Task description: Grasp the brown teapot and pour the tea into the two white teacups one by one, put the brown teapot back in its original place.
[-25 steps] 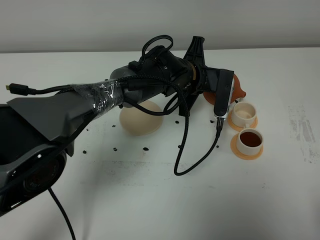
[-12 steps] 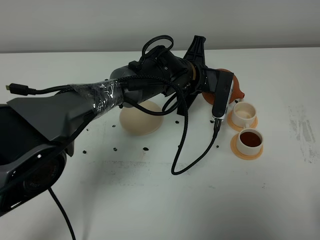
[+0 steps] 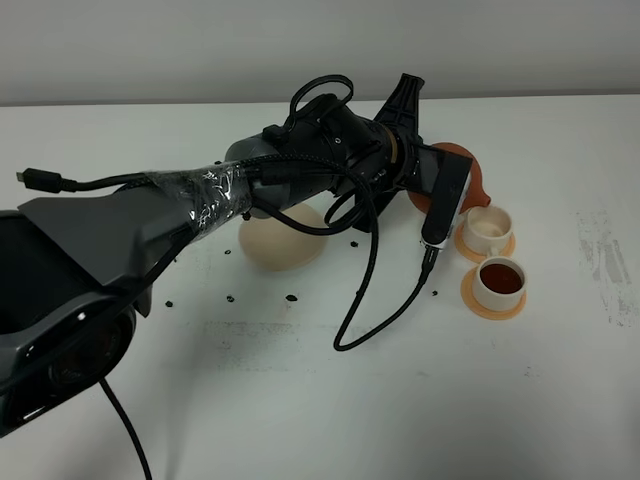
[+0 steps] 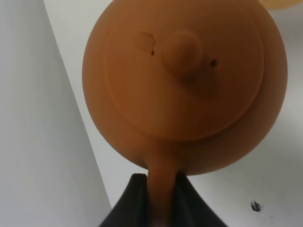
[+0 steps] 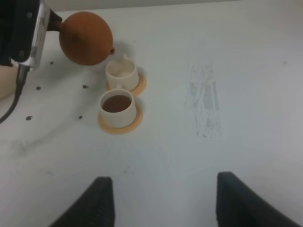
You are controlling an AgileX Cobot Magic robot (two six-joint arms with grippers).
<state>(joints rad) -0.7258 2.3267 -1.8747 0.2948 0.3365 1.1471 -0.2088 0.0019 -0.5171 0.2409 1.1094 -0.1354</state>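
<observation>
I hold the brown teapot [image 4: 184,85] by its straight handle, my left gripper [image 4: 158,176] pressed together on that handle so the pot cannot swing as I tip it. The pot sits just beside the pale-insided teacup [image 3: 487,227], on that cup's far-left side in the high view. Its short spout points at the cup's rim, and I judge that this cup is the one left to fill. No dark tea shows in it. I cannot tell whether a stream is running. The other teacup [image 3: 500,280], just beside the pale one on its near side, already holds dark tea, so I take the first pour as done. Each cup stands on an orange coaster [image 3: 492,305]. The cream saucer [image 3: 280,245], where the pot must go back, lies well apart from the pale cup, to the left of the pot and partly under my forearm. My left arm reaches across the table toward the pale cup, wrist rolled, with a cable [image 3: 375,300] drooping to the tabletop. My right gripper [image 5: 164,178] hangs spread and empty, well apart from the pale cup, out past the filled one
</observation>
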